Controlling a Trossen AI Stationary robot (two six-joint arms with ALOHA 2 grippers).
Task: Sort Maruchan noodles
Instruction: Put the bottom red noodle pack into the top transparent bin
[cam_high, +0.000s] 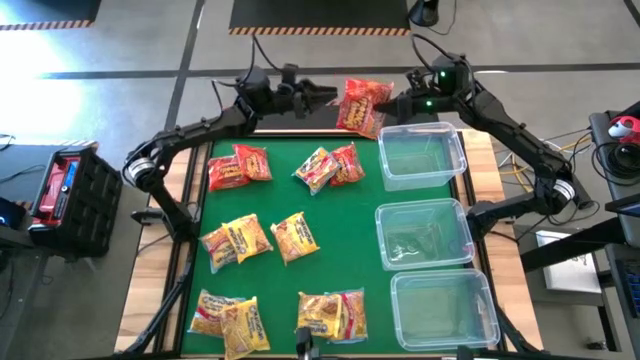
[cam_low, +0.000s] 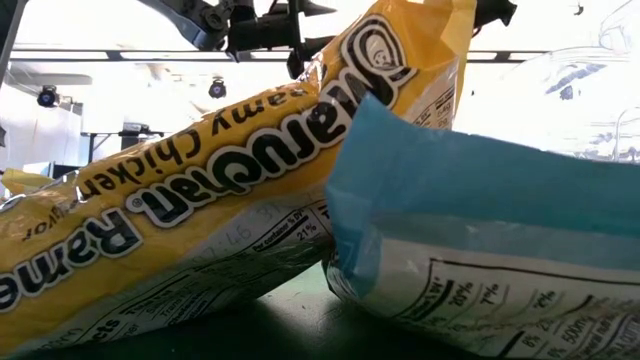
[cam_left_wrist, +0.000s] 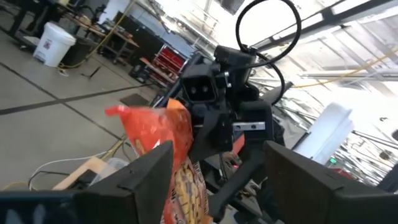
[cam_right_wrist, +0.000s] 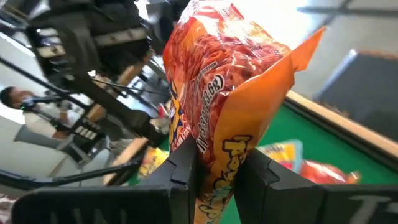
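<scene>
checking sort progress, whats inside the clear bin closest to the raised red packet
Nothing shows inside that clear bin; through its clear floor only the table is seen. The red packet is shut in the right gripper, beside the bin's far corner. The open left gripper is next to it.

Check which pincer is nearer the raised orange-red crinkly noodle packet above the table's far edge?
Right. The right pincer is shut on the orange-red crinkly noodle packet, holding it above the far edge. The left pincer sits just beside it, fingers open, not gripping it.
</scene>
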